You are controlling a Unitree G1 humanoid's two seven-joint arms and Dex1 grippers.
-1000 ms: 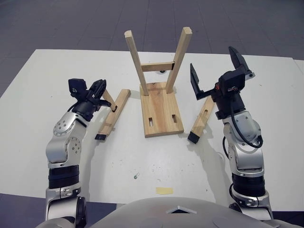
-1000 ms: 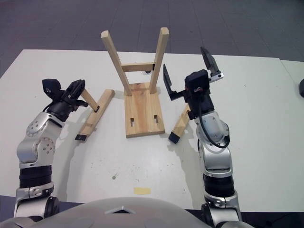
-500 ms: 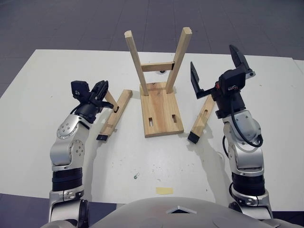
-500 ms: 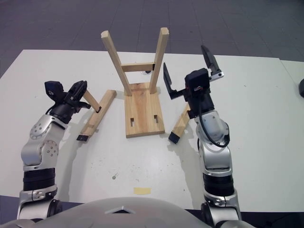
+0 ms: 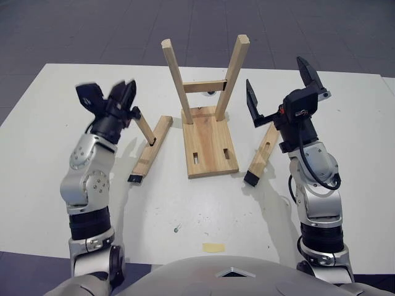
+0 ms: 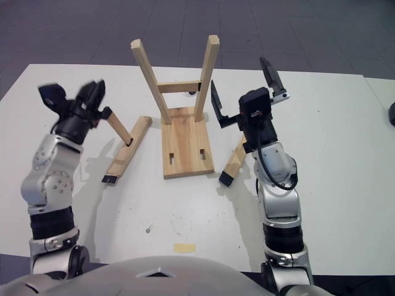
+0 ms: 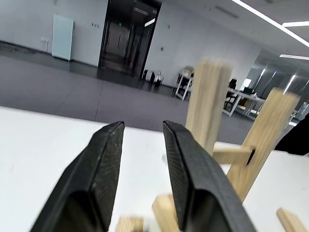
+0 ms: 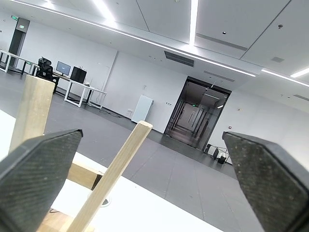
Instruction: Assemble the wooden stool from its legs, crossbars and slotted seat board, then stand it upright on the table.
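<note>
Seat board (image 5: 210, 145) flat on the table's middle, slots up; two legs (image 5: 174, 77) standing in its far end, joined by a crossbar (image 5: 203, 86).

Left loose leg (image 5: 150, 151) flat just left of the board, a short crossbar (image 5: 144, 127) slanting up from it; left gripper (image 5: 107, 87) raised just beyond that bar's upper end, fingers parted, nothing between them; contact with the bar's end cannot be told.

Right loose leg (image 5: 261, 154) flat just right of the board; right gripper (image 5: 274, 73) held above its far end, spread wide, empty, beside the right standing leg.

White table (image 5: 55, 98); scrap of yellowish tape (image 5: 213, 247) near the front edge.

Dark grey floor beyond; wrist views show ceiling strip lights, a dark doorway and desks.
</note>
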